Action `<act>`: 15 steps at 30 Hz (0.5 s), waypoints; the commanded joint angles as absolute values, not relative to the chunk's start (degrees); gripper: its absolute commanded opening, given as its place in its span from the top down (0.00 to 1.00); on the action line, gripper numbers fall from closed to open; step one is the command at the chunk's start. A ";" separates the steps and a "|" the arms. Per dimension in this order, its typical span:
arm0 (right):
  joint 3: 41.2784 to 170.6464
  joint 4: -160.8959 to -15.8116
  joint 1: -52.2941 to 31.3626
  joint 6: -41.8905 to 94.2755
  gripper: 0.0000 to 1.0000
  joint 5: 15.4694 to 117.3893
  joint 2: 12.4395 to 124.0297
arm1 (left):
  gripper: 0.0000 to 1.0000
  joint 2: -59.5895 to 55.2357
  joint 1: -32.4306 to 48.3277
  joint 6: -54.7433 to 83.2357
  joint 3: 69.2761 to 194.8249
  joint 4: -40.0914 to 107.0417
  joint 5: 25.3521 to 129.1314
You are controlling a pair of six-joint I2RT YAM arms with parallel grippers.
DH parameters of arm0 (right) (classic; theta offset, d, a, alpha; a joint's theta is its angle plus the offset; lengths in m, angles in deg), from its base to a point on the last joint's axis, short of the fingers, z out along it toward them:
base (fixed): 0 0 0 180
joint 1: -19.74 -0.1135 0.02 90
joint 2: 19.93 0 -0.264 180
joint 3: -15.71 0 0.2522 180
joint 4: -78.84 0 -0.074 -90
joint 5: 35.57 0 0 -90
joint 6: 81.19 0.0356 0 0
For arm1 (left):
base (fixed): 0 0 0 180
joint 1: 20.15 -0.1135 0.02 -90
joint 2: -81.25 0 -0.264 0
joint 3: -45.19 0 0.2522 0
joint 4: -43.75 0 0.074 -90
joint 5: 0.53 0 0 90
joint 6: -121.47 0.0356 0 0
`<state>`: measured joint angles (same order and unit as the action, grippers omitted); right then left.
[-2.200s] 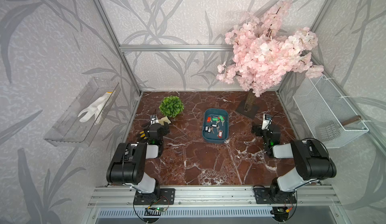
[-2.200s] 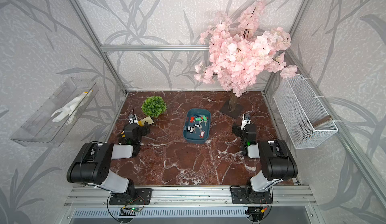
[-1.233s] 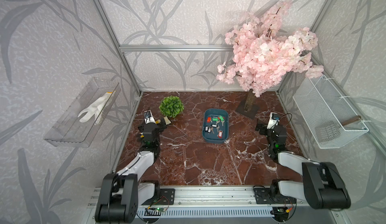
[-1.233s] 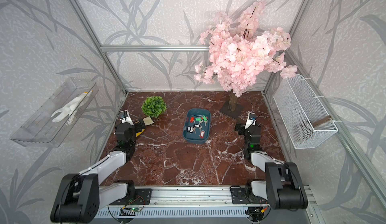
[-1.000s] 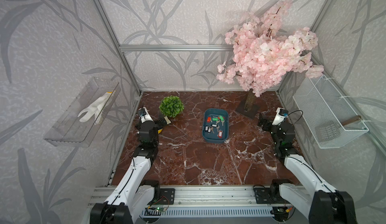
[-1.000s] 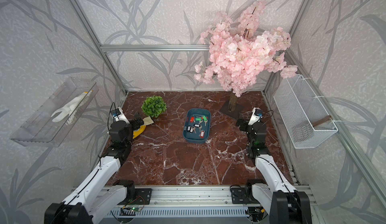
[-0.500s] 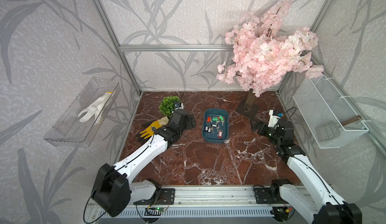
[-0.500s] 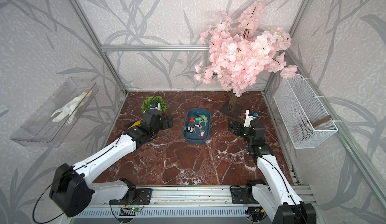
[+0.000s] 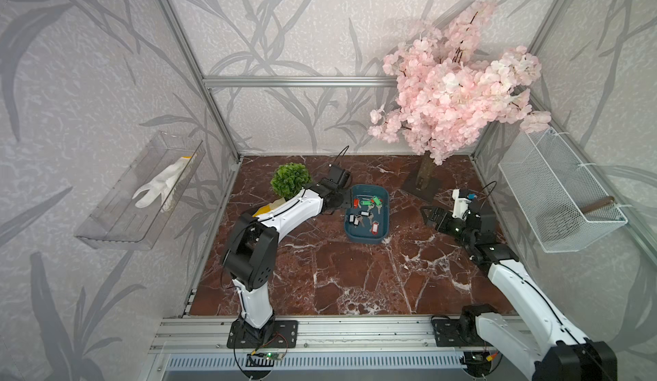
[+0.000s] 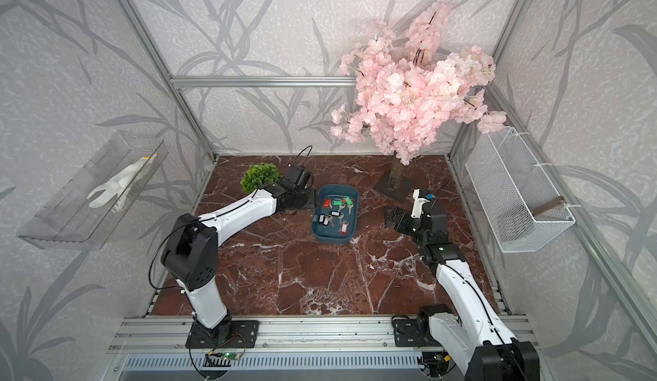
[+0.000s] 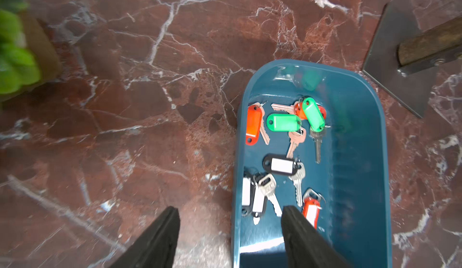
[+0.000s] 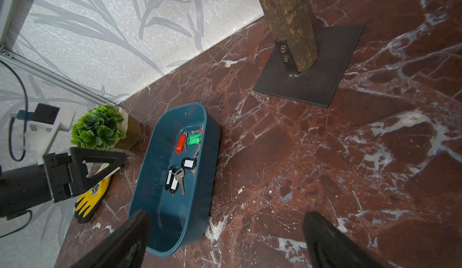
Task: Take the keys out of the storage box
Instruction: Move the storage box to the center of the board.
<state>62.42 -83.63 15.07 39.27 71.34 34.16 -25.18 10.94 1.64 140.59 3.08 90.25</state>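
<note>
1. Left gripper (image 11: 230, 209): the jaws stand partly apart, narrower than a second ago, and hold nothing. One finger hangs over bare marble. The other hangs over the inside of the storage box (image 11: 355, 154), beside a red-tagged key (image 11: 310, 211). The box's long wall runs between them.
2. The storage box lies flat on the marble table (image 9: 355, 276), toward the back and about midway across. The left gripper is at its side nearest the green plant (image 9: 290, 180).
3. The keys (image 11: 282, 123), with red, green and black tags, all lie scattered inside the box. None is seen on the table.
4. Change: a second ago the left arm stood at the table's left edge. It has since swung across to the box rim and begun closing. The right gripper (image 12: 226, 214) has risen on the opposite side. Its jaws are wide and empty, well apart from the box.
5. Finding: the approach is still under way and removal has not begun. As placed, closing would likely pinch the wall rather than a key. That suits steadying or tipping the box; otherwise the gripper must shift inward.
</note>
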 commanded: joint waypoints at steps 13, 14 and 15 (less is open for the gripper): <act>61.50 -83.80 14.73 41.24 0.01 69.73 34.30 | 0.63 -36.98 11.04 1.77 151.66 -4.30 89.16; 61.55 -83.80 14.73 41.26 0.01 69.65 34.39 | 0.65 -37.12 10.99 1.64 151.80 -4.32 89.07; 61.51 -83.80 14.72 41.29 0.01 69.64 34.47 | 0.66 -37.26 11.04 1.67 151.85 -4.37 88.98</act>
<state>62.07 -83.63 15.00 40.75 70.72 34.16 -36.20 10.94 1.84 150.23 -2.61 89.31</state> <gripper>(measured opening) 0.993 0.344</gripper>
